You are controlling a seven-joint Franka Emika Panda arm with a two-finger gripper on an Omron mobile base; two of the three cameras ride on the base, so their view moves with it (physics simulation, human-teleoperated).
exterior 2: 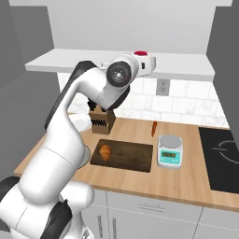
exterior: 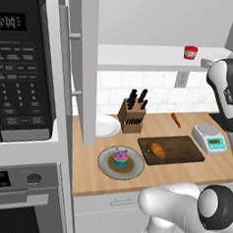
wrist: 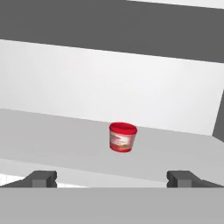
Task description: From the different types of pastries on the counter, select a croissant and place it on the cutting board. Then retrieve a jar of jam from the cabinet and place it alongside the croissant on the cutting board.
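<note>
Red squat jam jar (wrist: pixel 122 137), smooth white cabinet shelf (wrist: pixel 52 135)

Knife block (exterior: pixel 132 117), wooden, with black handles, stands upright near the tiled back wall. White bowl or plate (exterior: pixel 106 125) just left of it, partly hidden behind a grey vertical panel. Thin orange carrot (exterior: pixel 176 120) lies to the right of the block, apart from it, near the wall. Small kitchen scale (exterior: pixel 210 138), silver platform, teal display face, sits right of centre. Round grey plate (exterior: pixel 112 166) near the front edge. Black microwave (exterior: pixel 21 62) with keypad at far left; oven (exterior: pixel 19 200) below it. Wall outlet (exterior 2: pixel 163 87) on the tiles. Black cooktop (exterior 2: pixel 221 156) set in at far right.
</note>
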